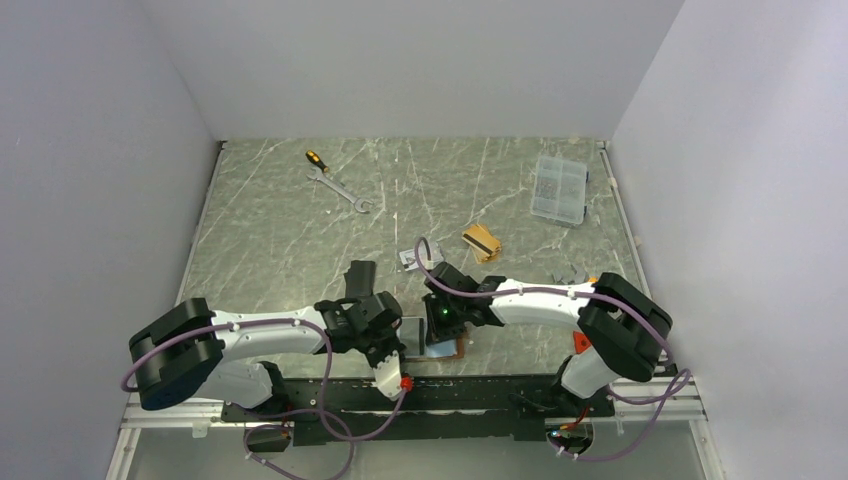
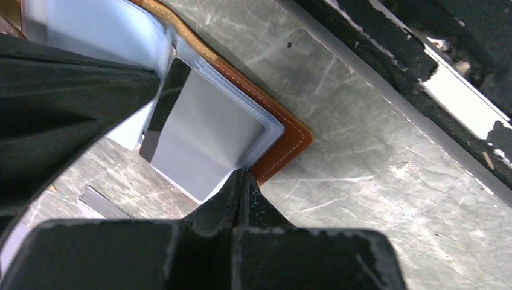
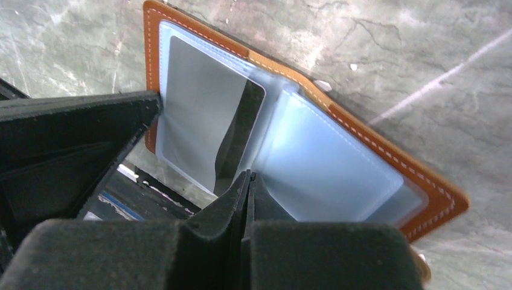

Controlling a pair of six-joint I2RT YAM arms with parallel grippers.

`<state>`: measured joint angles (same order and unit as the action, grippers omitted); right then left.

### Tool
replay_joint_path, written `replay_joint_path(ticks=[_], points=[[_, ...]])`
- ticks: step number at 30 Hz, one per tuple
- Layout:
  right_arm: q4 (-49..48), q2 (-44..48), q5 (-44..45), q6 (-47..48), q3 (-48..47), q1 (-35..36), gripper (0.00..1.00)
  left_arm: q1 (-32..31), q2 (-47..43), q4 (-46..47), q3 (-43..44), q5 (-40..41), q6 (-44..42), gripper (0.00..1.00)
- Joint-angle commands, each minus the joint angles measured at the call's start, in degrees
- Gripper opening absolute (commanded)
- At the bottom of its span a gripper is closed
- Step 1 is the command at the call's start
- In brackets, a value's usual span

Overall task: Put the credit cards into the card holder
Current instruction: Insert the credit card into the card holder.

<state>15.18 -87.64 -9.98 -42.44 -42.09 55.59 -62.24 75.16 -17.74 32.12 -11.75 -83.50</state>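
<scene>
The tan-brown card holder (image 1: 455, 351) lies open near the table's front edge, pale sleeves up, and shows in both wrist views (image 2: 290, 142) (image 3: 374, 145). A silver-grey credit card (image 2: 205, 133) (image 3: 199, 115) with a dark stripe sits partly in one sleeve. My left gripper (image 2: 241, 175) (image 1: 398, 340) is shut, tips on the sleeve's corner by the card. My right gripper (image 3: 247, 176) (image 1: 445, 325) is shut, tips on the sleeves beside the card's stripe. Gold-orange cards (image 1: 481, 241) lie further back; a greyish card (image 1: 410, 259) is beside them.
A black pouch (image 1: 358, 273) lies just behind my left wrist. A wrench (image 1: 340, 188) and a screwdriver (image 1: 316, 158) are at the back left, a clear plastic box (image 1: 559, 187) at the back right. The table's metal front rail (image 2: 422, 90) runs right beside the card holder.
</scene>
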Motion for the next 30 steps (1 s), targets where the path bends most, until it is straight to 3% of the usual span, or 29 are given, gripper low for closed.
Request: replay_joint_path(ticks=[1,20,30], points=[[6.36,2.99,3.68,0.07,-1.13,0.31,0.0,0.54,0.33,-4.56,0.2,-0.77,-0.66,0.0],[3.45,-5.25,1.29,1.35,-9.57,2.47,0.0,0.54,0.11,-0.53,-2.34,-1.15,-1.26,0.0],[5.77,0.63,3.15,1.73,-6.33,0.57,0.0,0.54,-0.91,-0.72,-3.67,-0.69,-1.73,0.0]])
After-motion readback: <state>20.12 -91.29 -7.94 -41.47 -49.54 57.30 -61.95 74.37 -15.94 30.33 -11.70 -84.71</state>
